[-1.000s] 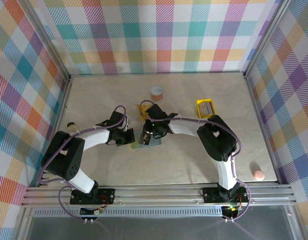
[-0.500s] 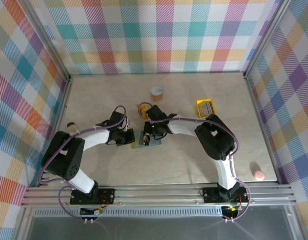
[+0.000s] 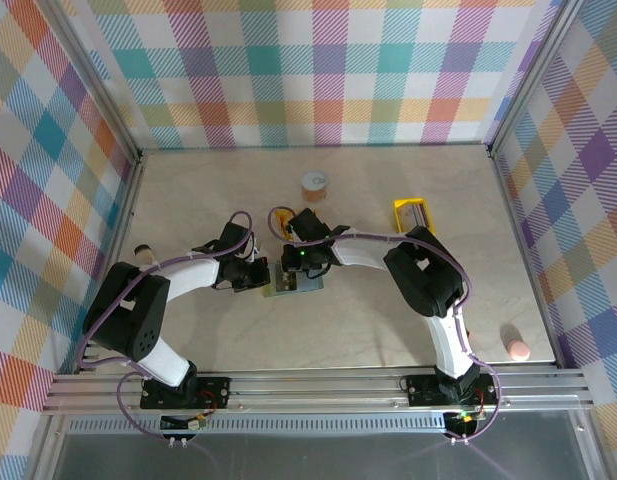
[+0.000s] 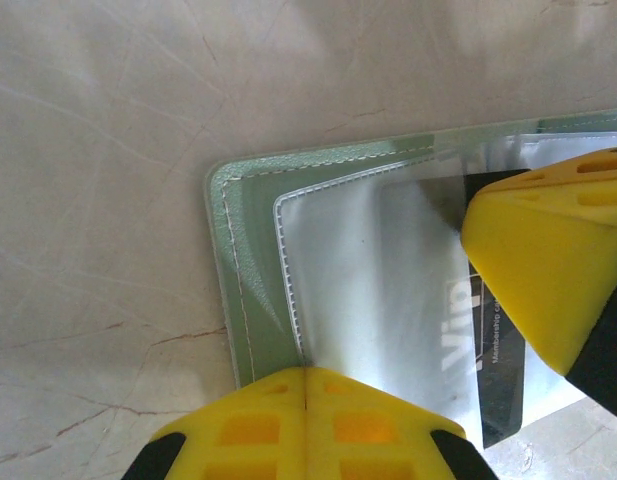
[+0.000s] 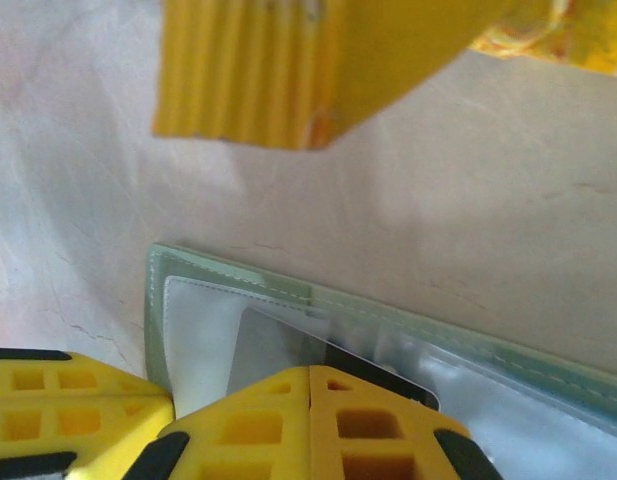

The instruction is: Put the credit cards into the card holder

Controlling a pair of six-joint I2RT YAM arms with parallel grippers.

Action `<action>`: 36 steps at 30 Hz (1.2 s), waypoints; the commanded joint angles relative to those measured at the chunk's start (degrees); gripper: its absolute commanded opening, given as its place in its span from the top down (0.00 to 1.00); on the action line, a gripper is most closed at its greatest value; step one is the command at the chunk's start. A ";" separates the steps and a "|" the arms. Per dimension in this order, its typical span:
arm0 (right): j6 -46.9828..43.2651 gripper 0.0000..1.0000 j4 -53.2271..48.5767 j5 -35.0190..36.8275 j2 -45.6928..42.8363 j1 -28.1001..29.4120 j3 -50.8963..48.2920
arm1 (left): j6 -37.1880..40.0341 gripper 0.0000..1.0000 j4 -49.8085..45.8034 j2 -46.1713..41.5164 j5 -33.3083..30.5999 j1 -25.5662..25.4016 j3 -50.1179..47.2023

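Fingers of the left gripper (image 4: 304, 425) were pressed together, with tips on the left edge of the open, soft sage-green card holder (image 4: 250, 300), which lay in the middle of the pale table (image 3: 188, 200). The right gripper (image 5: 310, 420) had its fingers closed too, tips on a dark plastic card (image 4: 496, 370) partly under the clear sleeve (image 4: 378, 280).

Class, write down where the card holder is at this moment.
In the top view the card holder lies open mid-table, between the left tool and the right tool, on the near side of the snack packet.
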 commanded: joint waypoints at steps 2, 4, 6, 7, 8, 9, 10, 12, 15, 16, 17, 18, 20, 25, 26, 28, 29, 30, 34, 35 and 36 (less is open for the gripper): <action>-1.70 0.93 -0.78 -2.68 1.16 0.36 1.22 | 1.11 1.00 -0.65 0.59 0.32 0.54 0.34; -1.26 0.90 -0.10 -3.31 -0.32 0.20 0.82 | 1.07 1.00 -0.54 0.58 0.28 0.50 0.27; -0.11 0.84 0.46 -3.23 -2.77 -0.23 -0.23 | 0.97 1.00 -0.45 0.60 0.19 0.49 0.19; 0.56 0.82 1.16 -3.18 -4.09 -0.56 -1.06 | 0.94 1.00 -0.36 0.59 0.11 0.52 0.23; 1.41 0.79 2.05 -3.12 -5.73 -0.93 -2.28 | 0.94 1.00 -0.36 0.57 0.13 0.49 0.21; 2.16 0.78 2.73 -2.93 -7.58 -1.35 -3.44 | 0.85 1.00 -0.36 0.60 0.15 0.50 0.13; 2.69 0.76 3.06 -2.85 -8.90 -1.70 -4.31 | 0.85 1.00 -0.36 0.49 0.19 0.50 0.17; 3.39 0.71 2.45 -2.40 -11.75 -2.33 -6.07 | 0.76 1.00 -0.43 0.19 0.28 0.49 0.25; 3.81 0.65 -1.53 -0.83 -13.81 -2.62 -6.92 | 0.68 1.00 -0.62 -1.07 0.45 0.49 0.13; 4.09 0.64 -3.33 -0.32 -14.16 -2.62 -6.91 | 0.61 1.00 -0.54 -1.68 0.66 0.50 0.04; 4.43 0.63 -5.06 0.04 -14.38 -2.62 -6.85 | 0.50 1.00 -0.45 -2.44 0.95 0.49 -0.03; 4.58 0.63 -6.06 0.06 -14.43 -2.68 -6.86 | 0.35 1.00 -0.36 -3.13 1.26 0.49 0.00; 5.09 0.62 -8.32 0.56 -14.47 -2.46 -6.78 | -0.26 1.00 -0.12 -4.82 2.05 0.49 -0.22; 5.16 0.63 -12.71 2.81 -14.19 -1.36 -5.32 | -2.84 0.99 0.96 -8.92 3.45 0.49 -1.79; 5.06 0.63 -13.50 2.89 -13.88 -1.11 -4.60 | -3.34 0.99 0.91 -9.63 3.21 0.49 -2.23; 4.92 0.63 -14.43 1.75 -12.79 -0.87 -3.37 | -4.38 0.99 0.49 -10.29 2.39 0.51 -3.09; 4.75 0.63 -15.22 0.96 -11.95 -0.83 -2.39 | -4.81 0.98 0.28 -10.20 2.04 0.58 -3.50; 4.40 0.63 -15.89 0.42 -11.03 -0.73 -1.43 | -5.22 0.99 0.30 -9.85 1.89 0.58 -3.96; 2.81 0.63 -18.75 -0.70 -7.91 -0.25 2.51 | -6.27 0.99 2.45 -8.16 3.03 0.58 -5.57; 2.41 0.63 -19.73 -0.72 -7.10 -0.12 3.59 | -6.51 0.98 2.98 -7.98 3.18 0.58 -5.92; 1.99 0.62 -20.46 -0.64 -6.33 -0.07 4.60 | -6.62 0.99 3.44 -7.76 3.27 0.58 -6.14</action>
